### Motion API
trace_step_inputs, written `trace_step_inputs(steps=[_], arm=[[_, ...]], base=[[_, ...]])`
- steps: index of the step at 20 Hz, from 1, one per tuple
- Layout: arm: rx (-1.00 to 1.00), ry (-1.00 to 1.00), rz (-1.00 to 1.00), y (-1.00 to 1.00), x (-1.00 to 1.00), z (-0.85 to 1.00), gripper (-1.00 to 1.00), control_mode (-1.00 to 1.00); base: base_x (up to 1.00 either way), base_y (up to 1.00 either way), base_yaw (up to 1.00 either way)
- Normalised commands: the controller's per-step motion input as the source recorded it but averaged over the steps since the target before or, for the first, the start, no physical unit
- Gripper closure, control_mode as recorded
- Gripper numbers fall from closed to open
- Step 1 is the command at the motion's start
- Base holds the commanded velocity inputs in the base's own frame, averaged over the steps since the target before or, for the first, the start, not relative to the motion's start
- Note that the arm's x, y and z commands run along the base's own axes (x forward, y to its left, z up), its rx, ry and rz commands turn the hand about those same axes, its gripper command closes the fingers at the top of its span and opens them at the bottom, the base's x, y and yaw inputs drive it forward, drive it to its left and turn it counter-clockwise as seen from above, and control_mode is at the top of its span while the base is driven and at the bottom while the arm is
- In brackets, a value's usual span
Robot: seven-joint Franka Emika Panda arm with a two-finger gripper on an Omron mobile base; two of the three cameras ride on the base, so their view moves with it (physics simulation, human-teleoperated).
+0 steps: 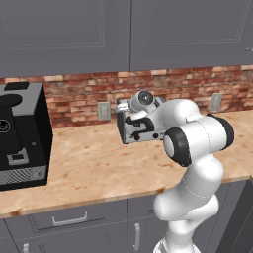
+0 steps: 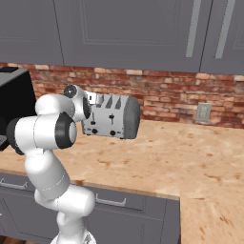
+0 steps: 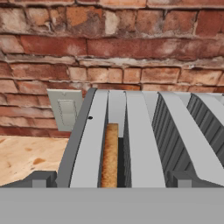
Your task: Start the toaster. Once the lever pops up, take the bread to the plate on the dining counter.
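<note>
The white arm (image 1: 197, 163) rises from the base, bends at a dark-jointed elbow and reaches forward with the wrist level. The gripper (image 3: 111, 183) points ahead and slightly down, jaws spread wide apart, both dark fingertips (image 3: 41, 179) empty.

Matt silver-grey metal toaster (image 2: 116, 117), grainy tan bread (image 3: 110, 154), rough brick backsplash (image 3: 131, 39).

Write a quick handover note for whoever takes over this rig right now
Gripper: open, empty, hovering over the toaster's top.
Toaster: on the kitchen counter by the brick wall, levers facing the robot.
Bread: sitting in the toaster's leftmost slot as the hand view shows it.
Done: arm brought up to the toaster.
Left: press a lever, wait for it to pop, carry the bread to the plate.
</note>
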Motion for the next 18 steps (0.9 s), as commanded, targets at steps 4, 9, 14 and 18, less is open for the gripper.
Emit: trace_step_inputs(steps=[4,9,14,18], arm=[[0.00,0.00,0.00,0.00,0.00,0.00,-1.00,-1.00],[0.00,0.00,0.00,0.00,0.00,0.00,-1.00,-1.00],[0.00,0.00,0.00,0.00,0.00,0.00,-1.00,-1.00],[0.00,0.00,0.00,0.00,0.00,0.00,-1.00,-1.00]], base=[[0.00,0.00,0.00],[0.00,0.00,0.00],[0.00,0.00,0.00],[0.00,0.00,0.00]])
